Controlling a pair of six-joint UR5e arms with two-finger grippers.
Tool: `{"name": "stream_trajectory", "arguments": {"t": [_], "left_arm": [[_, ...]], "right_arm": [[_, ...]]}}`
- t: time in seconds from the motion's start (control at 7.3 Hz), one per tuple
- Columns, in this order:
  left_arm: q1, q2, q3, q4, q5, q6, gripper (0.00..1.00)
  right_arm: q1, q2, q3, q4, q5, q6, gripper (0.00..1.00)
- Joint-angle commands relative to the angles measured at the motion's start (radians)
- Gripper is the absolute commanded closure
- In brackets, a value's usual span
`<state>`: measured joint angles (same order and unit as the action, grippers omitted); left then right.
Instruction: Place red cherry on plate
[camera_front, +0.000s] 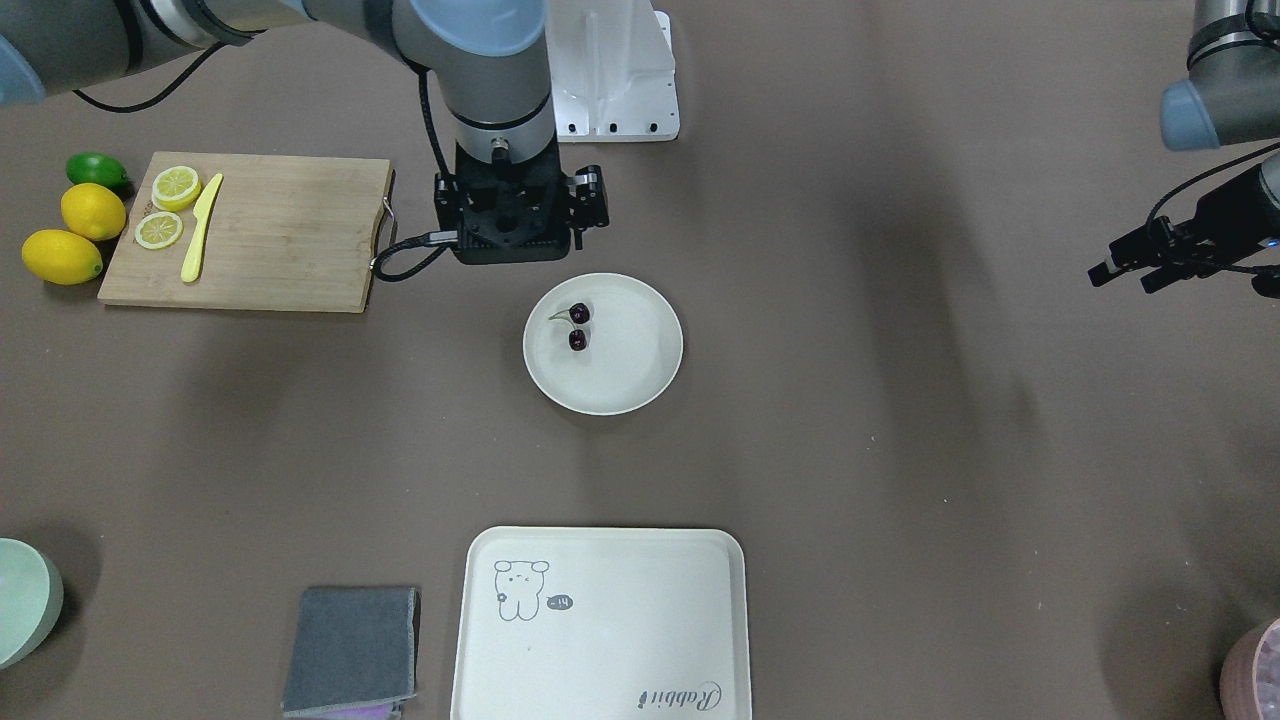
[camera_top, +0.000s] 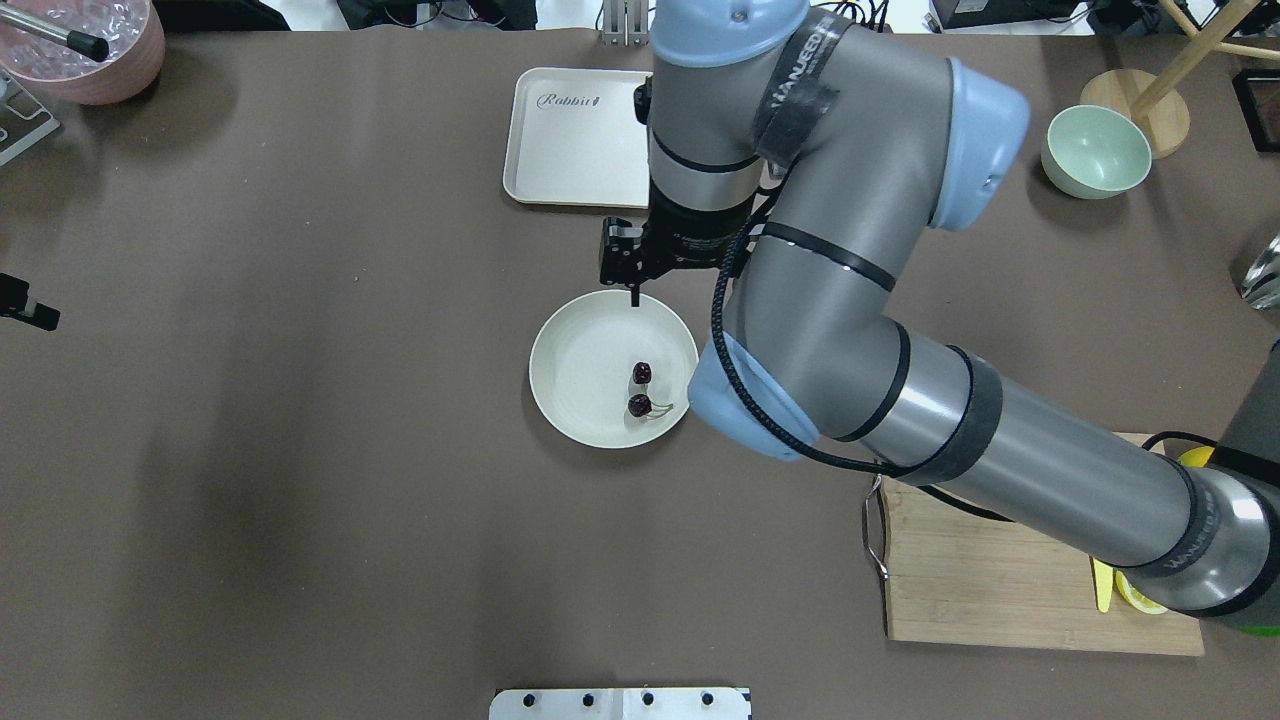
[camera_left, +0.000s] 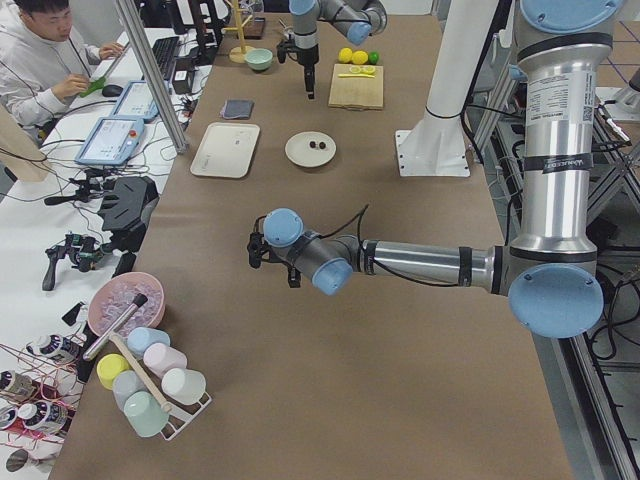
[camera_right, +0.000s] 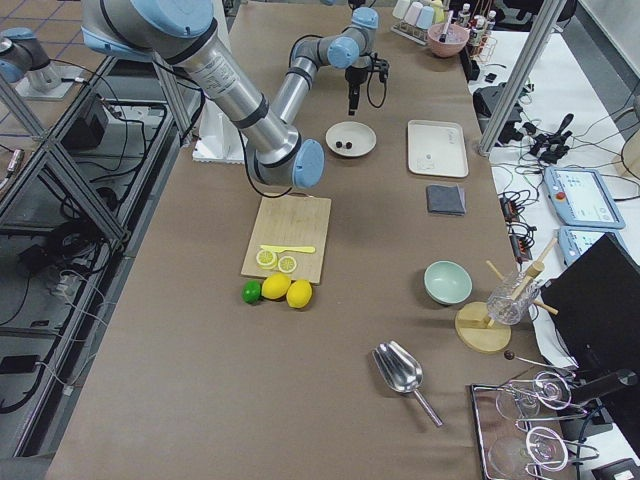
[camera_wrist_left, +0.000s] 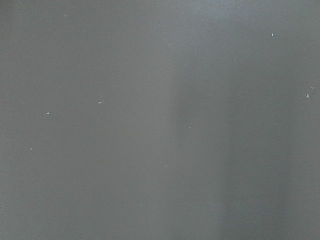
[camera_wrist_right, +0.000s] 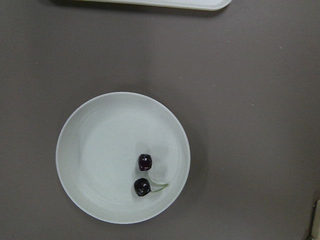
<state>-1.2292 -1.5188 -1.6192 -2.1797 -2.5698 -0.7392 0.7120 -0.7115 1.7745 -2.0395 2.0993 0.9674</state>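
Table (camera_front: 900, 450): covered in a matte brown sheet. The left wrist view shows only this sheet, with a few pale specks.
Red cherry (camera_front: 578, 327): a dark, glossy pair joined by green stems, lying inside the plate (camera_front: 640, 385) in its upper-left part in the front-facing view. Nothing is touching it.
Plate: round and off-white, near the middle of the table.
Right gripper (camera_top: 634, 296): hangs over the plate's far rim in the overhead view, apart from the cherry. I cannot tell how its jaws stand.
Left gripper (camera_front: 1120, 280): at the right edge of the front-facing view, over bare table, with its jaws apart and holding nothing.
Cutting board (camera_front: 290, 240): at the upper left, carrying two lemon slices (camera_front: 168, 205) and a yellow knife (camera_front: 200, 228). Two lemons (camera_front: 78, 232) and a lime (camera_front: 97, 170) lie beside it.
Tray (camera_front: 600, 660): cream with a bear drawing, at the bottom centre. A grey cloth (camera_front: 350, 650) lies to its left.
Room: in the left exterior view, a person (camera_left: 45, 60) sits at a side desk at the upper left. Pastel cups (camera_left: 150, 375) stand in a rack at the lower left.
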Motion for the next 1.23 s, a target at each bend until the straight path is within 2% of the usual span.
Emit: {"name": "stream_trajectory", "arguments": {"t": [0.0, 0.14, 0.27, 0.41, 0.55, 0.82, 0.96, 1.1], "left_arm": [[-0.025, 0.009, 0.048, 0.001, -0.003, 0.064, 0.03], [-0.048, 0.009, 0.077, 0.001, -0.003, 0.102, 0.03], [-0.056, 0.012, 0.081, 0.003, -0.004, 0.106, 0.03], [-0.062, 0.014, 0.096, 0.008, -0.004, 0.107, 0.03], [-0.075, 0.016, 0.108, 0.009, -0.004, 0.107, 0.03], [-0.087, 0.014, 0.107, 0.035, -0.006, 0.126, 0.03], [-0.108, 0.016, 0.111, 0.046, -0.016, 0.136, 0.03], [-0.118, 0.016, 0.14, 0.064, -0.016, 0.2, 0.03]], "right_arm": [[0.142, -0.186, 0.098, -0.039, 0.045, -0.157, 0.0], [0.228, -0.242, 0.1, -0.074, 0.071, -0.255, 0.0], [0.342, -0.258, 0.103, -0.146, 0.071, -0.37, 0.0], [0.409, -0.272, 0.103, -0.227, 0.076, -0.492, 0.0], [0.488, -0.288, 0.076, -0.235, 0.08, -0.58, 0.0], [0.581, -0.321, 0.019, -0.205, 0.117, -0.793, 0.0], [0.598, -0.375, 0.013, -0.126, 0.123, -0.814, 0.0], [0.604, -0.455, -0.015, 0.015, 0.137, -0.844, 0.0]]}}
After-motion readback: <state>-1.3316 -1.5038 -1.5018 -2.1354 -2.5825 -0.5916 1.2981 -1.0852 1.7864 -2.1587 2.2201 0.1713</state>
